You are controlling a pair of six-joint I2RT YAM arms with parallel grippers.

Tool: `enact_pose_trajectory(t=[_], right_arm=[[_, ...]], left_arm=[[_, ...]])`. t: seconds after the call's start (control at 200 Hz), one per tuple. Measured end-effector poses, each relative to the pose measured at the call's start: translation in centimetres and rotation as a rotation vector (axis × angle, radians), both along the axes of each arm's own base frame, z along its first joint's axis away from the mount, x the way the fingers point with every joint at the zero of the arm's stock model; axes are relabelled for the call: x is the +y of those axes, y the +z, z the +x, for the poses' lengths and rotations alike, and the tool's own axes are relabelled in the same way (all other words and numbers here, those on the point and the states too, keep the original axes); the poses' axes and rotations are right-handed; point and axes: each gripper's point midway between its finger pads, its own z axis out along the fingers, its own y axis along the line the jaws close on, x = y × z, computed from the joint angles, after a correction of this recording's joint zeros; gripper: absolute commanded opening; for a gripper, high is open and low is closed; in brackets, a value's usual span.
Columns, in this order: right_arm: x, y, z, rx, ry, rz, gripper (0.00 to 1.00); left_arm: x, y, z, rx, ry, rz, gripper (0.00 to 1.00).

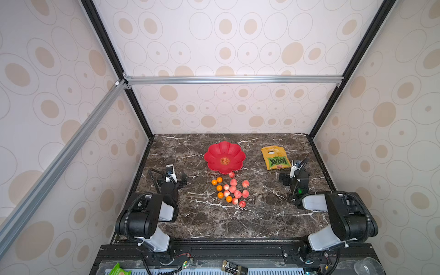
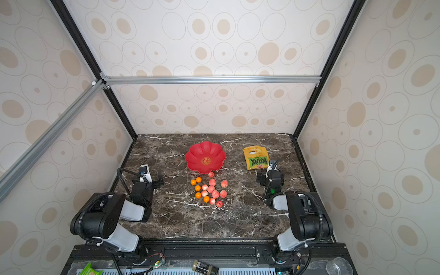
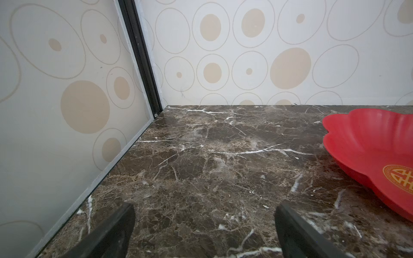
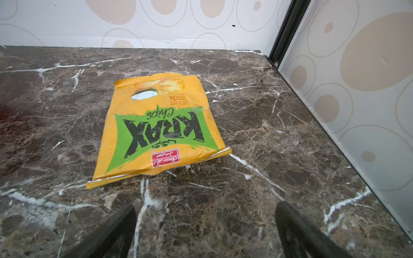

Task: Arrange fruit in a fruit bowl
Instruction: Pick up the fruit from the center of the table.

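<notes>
Both top views: fruit bowl (image 1: 224, 157) empty, fruit (image 1: 232, 189) bunched on the worktop (image 1: 262, 214) just in front of it. Looks like pre-first-pick.
Left wrist: left hand (image 3: 204, 232) spread wide, empty, bowl rim alongside.
Right wrist: right hand (image 4: 204, 232) spread wide, empty, facing the snack bag (image 4: 158, 129), not the fruit. It probably needs to reorient.

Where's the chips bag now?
The chips bag lies flat, far right in both top views, just beyond the right pincer, right of the red bowl.
</notes>
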Motion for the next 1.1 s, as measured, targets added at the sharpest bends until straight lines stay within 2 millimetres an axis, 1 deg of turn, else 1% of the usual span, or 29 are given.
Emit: enact_pose_trajectory(t=[0.93, 1.015, 1.055, 1.1], right_arm=[[0.0, 0.0, -0.1, -0.002, 0.000, 0.000, 1.00], [0.0, 0.0, -0.3, -0.003, 0.001, 0.000, 1.00], [-0.1, 0.1, -0.5, -0.005, -0.001, 0.000, 1.00], [-0.1, 0.5, -0.8, -0.008, -0.005, 0.000, 1.00]], left_arm=[[0.0, 0.0, 0.0, -0.001, 0.001, 0.001, 0.98], [-0.3, 0.3, -0.6, -0.009, 0.010, 0.008, 0.98], [-0.3, 0.7, -1.1, -0.020, 0.019, 0.014, 0.98], [-0.5, 1.6, -1.6, -0.044, 0.030, 0.022, 0.98]])
